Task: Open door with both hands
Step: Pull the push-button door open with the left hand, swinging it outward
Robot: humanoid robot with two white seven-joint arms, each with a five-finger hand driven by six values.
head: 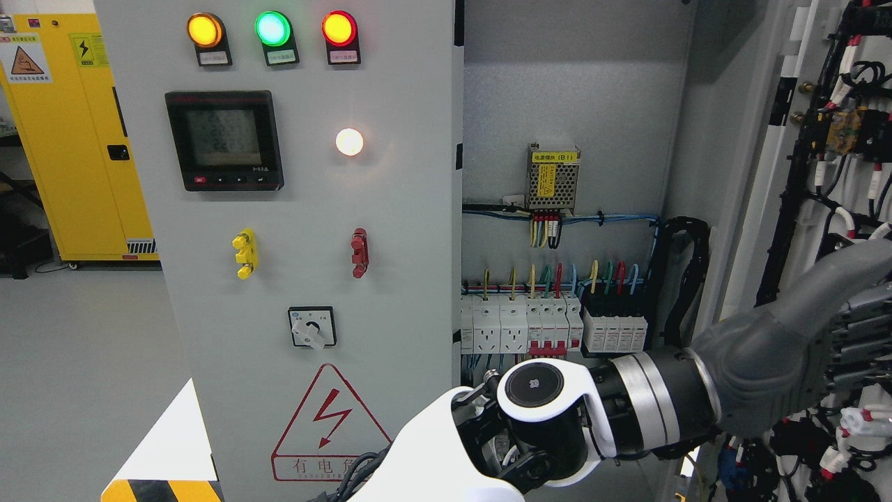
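Inspection of the cabinet found the task part done. The right door (822, 174) stood swung wide to the right, its wired inner face towards the room. The cabinet interior (571, 104) lay exposed, with a row of breakers (550, 328) low on the back panel. The left door (279, 209), carrying the lamps (272, 28), the meter (224, 139) and the rotary switch (312, 328), was shut and flush with the frame.

The left arm (697, 390) entered from the bottom edge. It bent at a white joint (536, 390) in front of the lower opening, just below the breakers, and its grey section ran out past the right edge. No hand was visible on it, so I could not tell how far the fingers were open or whether they held or touched anything. The right arm was not seen.

In my judgement the step in hand was swinging the right door further open with the left arm. The next move would call for the left arm to keep pushing the right door open. The arm would need to stay clear of the breakers and wiring.
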